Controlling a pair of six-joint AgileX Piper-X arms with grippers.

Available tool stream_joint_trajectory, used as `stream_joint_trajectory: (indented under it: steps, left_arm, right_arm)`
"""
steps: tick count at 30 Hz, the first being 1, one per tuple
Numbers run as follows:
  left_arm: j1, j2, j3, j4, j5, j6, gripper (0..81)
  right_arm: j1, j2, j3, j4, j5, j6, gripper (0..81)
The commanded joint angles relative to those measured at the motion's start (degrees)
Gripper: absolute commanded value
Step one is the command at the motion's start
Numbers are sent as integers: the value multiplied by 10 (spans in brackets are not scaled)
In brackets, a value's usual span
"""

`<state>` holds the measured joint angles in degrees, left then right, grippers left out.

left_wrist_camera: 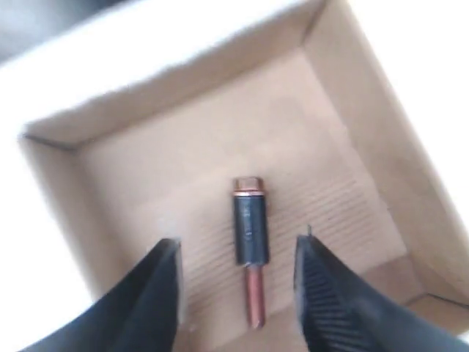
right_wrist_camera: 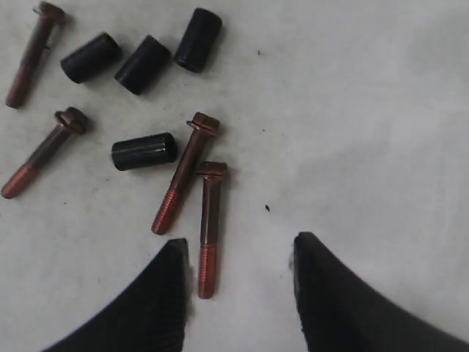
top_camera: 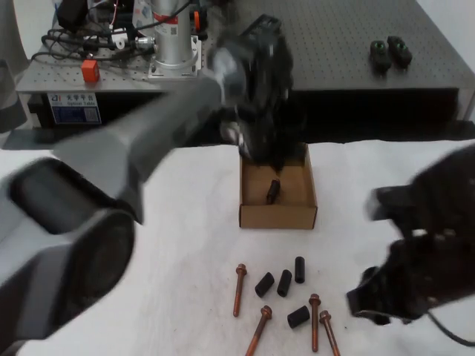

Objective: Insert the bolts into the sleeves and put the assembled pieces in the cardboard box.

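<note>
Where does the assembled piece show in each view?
High view: assembled piece lies inside the box, mid-picture.
Left wrist view: centre, on the box floor, between the fingers of the open left gripper.
Right wrist view: faces loose bolts and sleeves on the cloth instead.
Shared landmark: the box, in the high and left wrist views.

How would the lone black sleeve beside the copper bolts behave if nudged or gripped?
The sleeve lies on its side, a smooth cylinder, so a nudge would probably roll it, though the white cloth may damp that. It looks rigid, likely keeping shape when gripped; its glossy surface might slip.
</note>
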<state>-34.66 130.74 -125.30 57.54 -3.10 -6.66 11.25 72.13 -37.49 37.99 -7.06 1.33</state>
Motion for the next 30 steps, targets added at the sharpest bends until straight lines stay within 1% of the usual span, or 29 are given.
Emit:
stream_joint_trajectory:
  steps: [1, 4, 9, 12, 14, 20, 23, 24, 27, 28, 30]
  left_arm:
    - [2, -19, 1, 21, -19, 4, 356]
    - [2, -72, 79, 11, -34, 7, 356]
    - [2, -171, 250, -83, -40, 7, 356]
    - [2, -218, 327, -123, -35, 15, 356]
    - [2, -238, 361, -131, -23, 31, 356]
    - [0, -247, 405, -126, 31, 81, 356]
    - [-1, -247, 425, -126, 81, 109, 356]
    - [-1, -247, 430, -125, 95, 117, 356]
    - [-7, -247, 451, -125, 126, 148, 356]
    - [-11, -243, 455, -125, 127, 159, 356]
    - [-19, -232, 454, -119, 127, 174, 356]
  right_arm:
    - [23, 66, -36, 16, 23, -27, 340]
    - [41, 126, -61, 16, 23, -27, 340]
    - [62, 183, -83, 11, 24, -27, 340]
    - [67, 206, -83, 9, 36, -27, 330]
    - [69, 217, -83, 11, 53, -27, 301]
    - [69, 244, -83, -19, 67, -40, 189]
    - [69, 251, -83, -30, 67, -40, 143]
    - [69, 250, -83, -30, 67, -40, 120]
    - [65, 245, -83, -26, 67, -40, 1]
    - [61, 240, -83, -26, 65, -39, 27]
    - [55, 227, -80, -26, 65, -39, 27]
